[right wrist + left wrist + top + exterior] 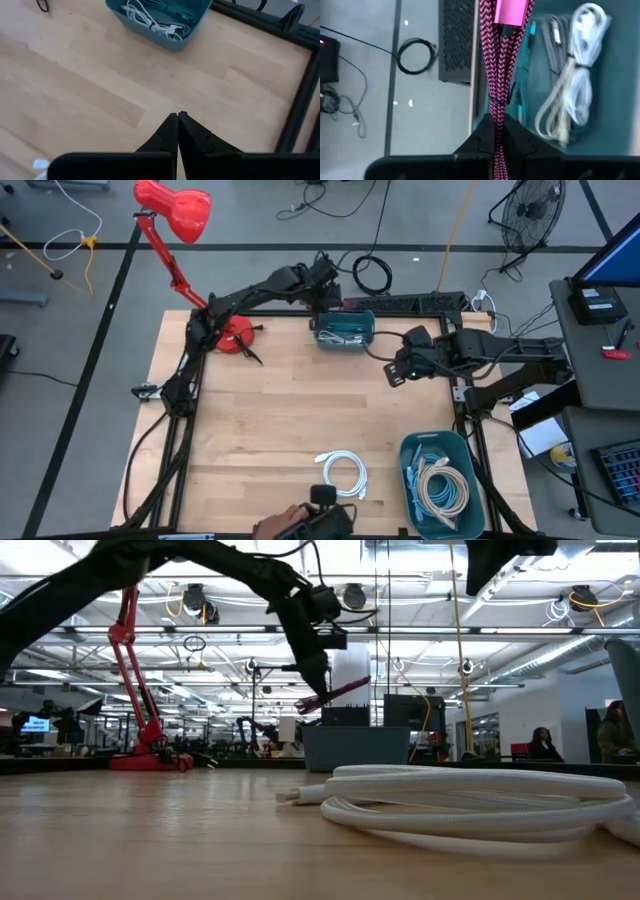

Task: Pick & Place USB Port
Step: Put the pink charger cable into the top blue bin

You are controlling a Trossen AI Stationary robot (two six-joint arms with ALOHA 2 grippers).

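My left gripper (328, 308) hangs above the far teal bin (345, 328) and is shut on a pink-and-black braided USB cable (496, 75). In the low view the cable (335, 695) sticks out level from the fingers, above the bin (355, 748). Grey and white cables (572, 95) lie in that bin. My right gripper (398, 372) is shut, hovering over the bare table to the right of the bin. A white coiled cable (342, 471) lies flat on the near part of the table. My left gripper pinches the folded braided cable between its two fingers (485, 142), several strands side by side. The strands run out along the fingers to the pink plug end (512, 11). The bundle is lifted clear above the bin, sticking out about level (335, 695).
A second teal bin (440, 483) with beige cables sits at the near right corner. A red desk lamp (175, 215) is clamped at the far left. A black perforated box (410, 302) lies behind the far bin. A person's hand with a dark device (310, 522) shows at the near edge.
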